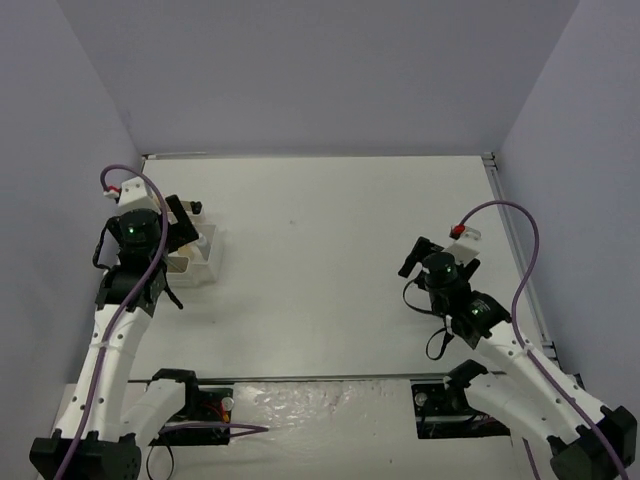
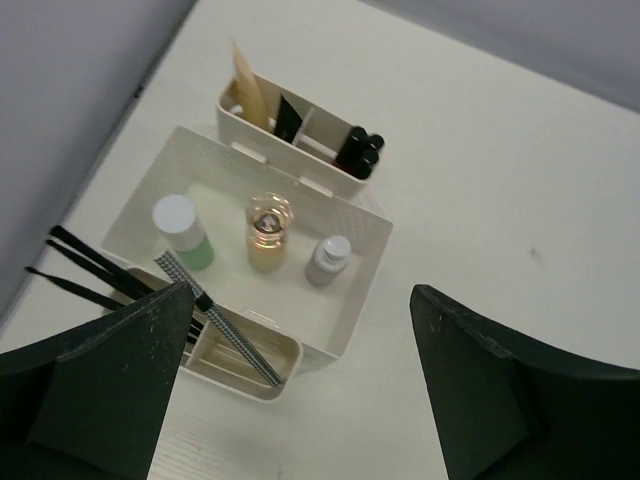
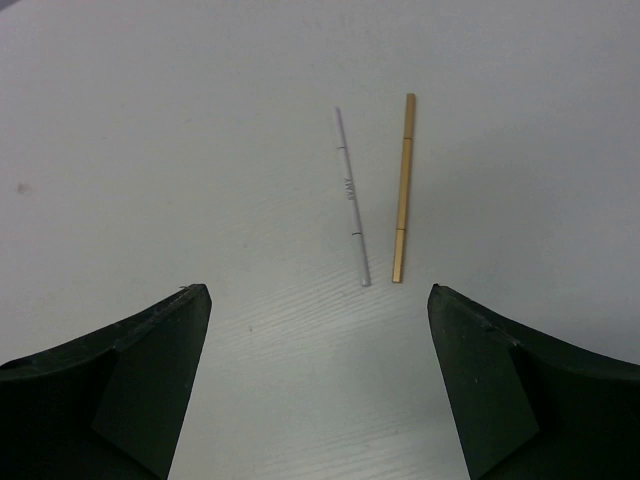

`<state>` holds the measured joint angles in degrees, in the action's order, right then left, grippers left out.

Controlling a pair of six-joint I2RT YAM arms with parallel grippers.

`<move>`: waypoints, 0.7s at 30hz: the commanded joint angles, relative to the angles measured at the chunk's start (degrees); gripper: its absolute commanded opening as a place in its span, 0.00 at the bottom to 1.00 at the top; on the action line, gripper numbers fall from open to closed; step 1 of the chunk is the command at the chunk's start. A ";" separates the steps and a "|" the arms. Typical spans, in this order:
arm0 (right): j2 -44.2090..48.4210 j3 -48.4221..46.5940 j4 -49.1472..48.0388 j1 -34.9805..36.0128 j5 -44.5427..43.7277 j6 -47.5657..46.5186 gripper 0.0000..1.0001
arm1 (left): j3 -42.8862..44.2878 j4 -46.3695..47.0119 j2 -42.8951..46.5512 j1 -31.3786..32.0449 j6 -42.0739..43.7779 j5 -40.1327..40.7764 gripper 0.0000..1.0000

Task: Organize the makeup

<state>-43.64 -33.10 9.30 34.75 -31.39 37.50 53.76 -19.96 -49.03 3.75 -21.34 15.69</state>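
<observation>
In the left wrist view a white tray [image 2: 372, 262] holds makeup: a white-green bottle [image 2: 182, 231], an amber jar [image 2: 268, 231] and a grey bottle [image 2: 327, 259] in the middle. A tan stick [image 2: 247, 84] and black tubes [image 2: 359, 152] stand in the far compartment. Thin black pencils [image 2: 88, 268] and a patterned pencil [image 2: 218, 322] lie in the near one. My left gripper [image 2: 300, 400] is open and empty above the tray's near edge. My right gripper [image 3: 320, 390] is open and empty, just short of a silver pencil [image 3: 352, 198] and a gold pencil [image 3: 402, 190] lying side by side on the table.
In the top view the tray [image 1: 207, 264] sits at the table's left under my left gripper [image 1: 182, 228]. My right gripper [image 1: 413, 257] hovers at the right. Grey walls close in the table on the left, right and far sides.
</observation>
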 commanded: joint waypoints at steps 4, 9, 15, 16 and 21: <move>-9.14 -2.85 0.36 -15.49 15.09 -3.60 0.84 | 4.25 -5.15 -2.61 0.12 0.60 -15.86 0.89; -15.00 -3.22 -0.96 -21.66 18.58 -5.10 0.77 | 0.68 -3.15 -0.86 0.18 0.22 -21.93 0.89; -22.10 -2.85 -4.95 -24.99 18.72 -5.58 0.61 | -0.94 -3.56 -0.46 0.21 0.41 -24.83 0.89; -23.24 -3.02 -5.47 -25.17 18.73 -5.70 0.58 | -1.01 -3.52 -0.42 0.21 0.39 -25.35 0.89; -27.75 -4.74 -7.46 -25.36 18.67 -6.76 0.46 | -1.12 -3.24 -0.11 0.12 0.16 -26.41 0.89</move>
<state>-68.77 -34.20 6.07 9.77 -12.79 32.25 51.18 -25.91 -49.76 3.79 -21.28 -8.19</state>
